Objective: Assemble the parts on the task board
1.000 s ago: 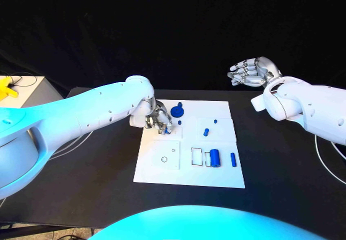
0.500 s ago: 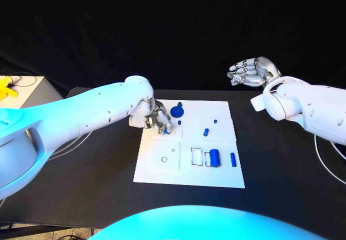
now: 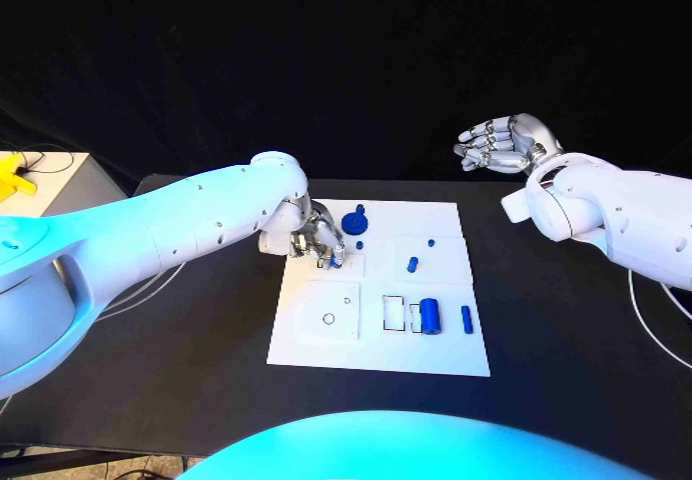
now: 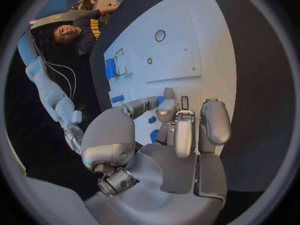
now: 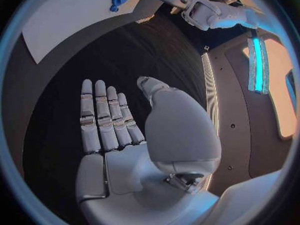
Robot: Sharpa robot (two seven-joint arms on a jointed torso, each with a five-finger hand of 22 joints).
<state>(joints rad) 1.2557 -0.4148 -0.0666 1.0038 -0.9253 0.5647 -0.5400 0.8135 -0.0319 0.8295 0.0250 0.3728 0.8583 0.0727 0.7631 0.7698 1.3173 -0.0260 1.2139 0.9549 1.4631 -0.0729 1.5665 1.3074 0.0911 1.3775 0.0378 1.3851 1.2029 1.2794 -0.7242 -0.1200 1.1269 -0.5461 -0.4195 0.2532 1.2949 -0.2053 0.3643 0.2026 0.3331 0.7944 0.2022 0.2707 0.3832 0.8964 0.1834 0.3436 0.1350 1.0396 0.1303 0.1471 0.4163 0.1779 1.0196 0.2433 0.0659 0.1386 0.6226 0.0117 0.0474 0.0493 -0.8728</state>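
L hand on the task board far-left corner — fingers curled down over a small blue part, mostly hidden, grip unclear. R hand raised off-board — fingers half-curled, empty.

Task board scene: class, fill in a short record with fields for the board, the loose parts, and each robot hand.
Board: white task board on the black table
Parts: blue cylinder in a slot near the board's front; blue disc near its far edge
Left robot hand: down on the board, fingers curled around a small blue part
Right robot hand: raised away from the board, holding nothing
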